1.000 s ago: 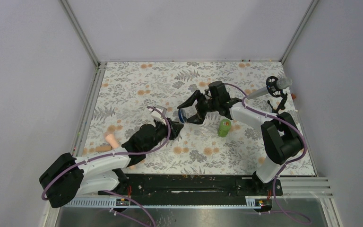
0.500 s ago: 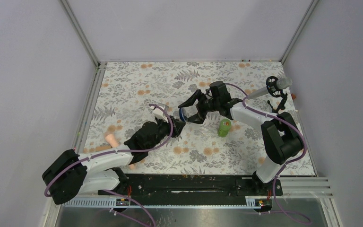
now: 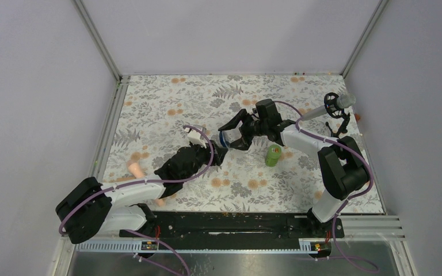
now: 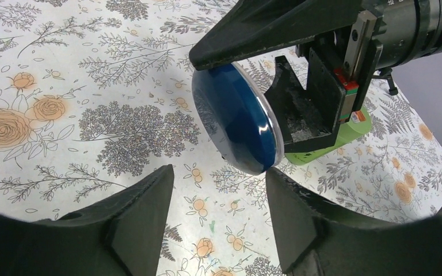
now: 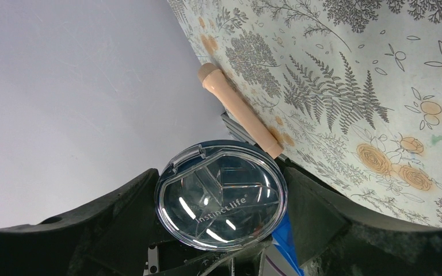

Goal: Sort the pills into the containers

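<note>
Above floral surface (image 3: 167, 103), right gripper (image 3: 230, 135) clasped dark-blue jar (image 4: 236, 121) on edge; left gripper (image 4: 218, 178), parted and empty, likely needed squaring across it.

Your floral-patterned table (image 3: 167, 103) has the green bottle (image 3: 273, 154) standing upright, right of its centre. A peach rod (image 3: 135, 169) lies near its left edge.

The right pincer (image 3: 228, 137) hides most of the green bottle (image 4: 354, 127) in the left wrist view; the blue jar (image 5: 221, 195) covers one peach rod's (image 5: 239, 106) end.
</note>
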`<state>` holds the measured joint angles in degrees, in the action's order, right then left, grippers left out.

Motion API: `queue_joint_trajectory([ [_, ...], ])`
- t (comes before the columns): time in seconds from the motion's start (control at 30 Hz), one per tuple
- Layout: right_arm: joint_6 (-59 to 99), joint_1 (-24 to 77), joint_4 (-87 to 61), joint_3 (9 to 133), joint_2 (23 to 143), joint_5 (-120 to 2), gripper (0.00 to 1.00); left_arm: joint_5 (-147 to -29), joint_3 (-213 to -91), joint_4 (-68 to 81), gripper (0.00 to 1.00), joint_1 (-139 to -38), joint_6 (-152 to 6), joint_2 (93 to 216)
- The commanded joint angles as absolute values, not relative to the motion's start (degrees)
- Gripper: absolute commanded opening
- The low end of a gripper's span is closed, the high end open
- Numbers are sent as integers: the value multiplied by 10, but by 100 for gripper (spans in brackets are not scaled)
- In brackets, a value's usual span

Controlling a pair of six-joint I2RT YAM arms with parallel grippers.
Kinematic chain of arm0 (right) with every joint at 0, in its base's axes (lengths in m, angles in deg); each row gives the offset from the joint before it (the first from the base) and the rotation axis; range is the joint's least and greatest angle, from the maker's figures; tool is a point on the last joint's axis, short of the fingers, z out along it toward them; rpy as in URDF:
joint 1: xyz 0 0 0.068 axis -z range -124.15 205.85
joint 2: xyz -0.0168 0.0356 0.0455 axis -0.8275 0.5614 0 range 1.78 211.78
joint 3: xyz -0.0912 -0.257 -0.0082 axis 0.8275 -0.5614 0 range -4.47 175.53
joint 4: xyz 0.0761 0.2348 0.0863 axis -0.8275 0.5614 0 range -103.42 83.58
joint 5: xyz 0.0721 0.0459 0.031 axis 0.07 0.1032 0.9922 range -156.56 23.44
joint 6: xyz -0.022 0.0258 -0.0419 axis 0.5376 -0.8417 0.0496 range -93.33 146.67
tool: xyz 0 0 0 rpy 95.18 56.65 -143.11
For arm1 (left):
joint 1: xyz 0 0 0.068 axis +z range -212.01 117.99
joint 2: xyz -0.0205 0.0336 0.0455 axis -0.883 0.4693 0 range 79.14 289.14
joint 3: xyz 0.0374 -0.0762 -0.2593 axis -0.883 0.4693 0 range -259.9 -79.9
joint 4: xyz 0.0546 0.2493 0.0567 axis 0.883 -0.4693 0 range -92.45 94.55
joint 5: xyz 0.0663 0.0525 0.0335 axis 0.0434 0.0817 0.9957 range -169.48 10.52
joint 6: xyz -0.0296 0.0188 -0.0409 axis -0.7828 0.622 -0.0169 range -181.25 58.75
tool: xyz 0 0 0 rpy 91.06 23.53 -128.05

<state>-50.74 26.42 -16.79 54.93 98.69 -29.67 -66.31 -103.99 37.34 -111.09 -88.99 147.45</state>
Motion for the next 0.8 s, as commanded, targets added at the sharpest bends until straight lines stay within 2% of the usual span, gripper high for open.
queue_joint_trajectory([
  [0.0,-494,259,-157,543,960,-292,54,-642,-1058,454,63,-1109,-889,1478],
  [0.1,-492,254,-158,542,960,-295,54,-660,-1056,470,66,-1109,-877,1483],
  [0.37,-491,244,-151,540,956,-311,53,-658,-1061,475,67,-1110,-878,1501],
  [0.77,-481,219,-86,539,943,-386,50,-488,-1067,461,64,-1134,-861,1500],
])
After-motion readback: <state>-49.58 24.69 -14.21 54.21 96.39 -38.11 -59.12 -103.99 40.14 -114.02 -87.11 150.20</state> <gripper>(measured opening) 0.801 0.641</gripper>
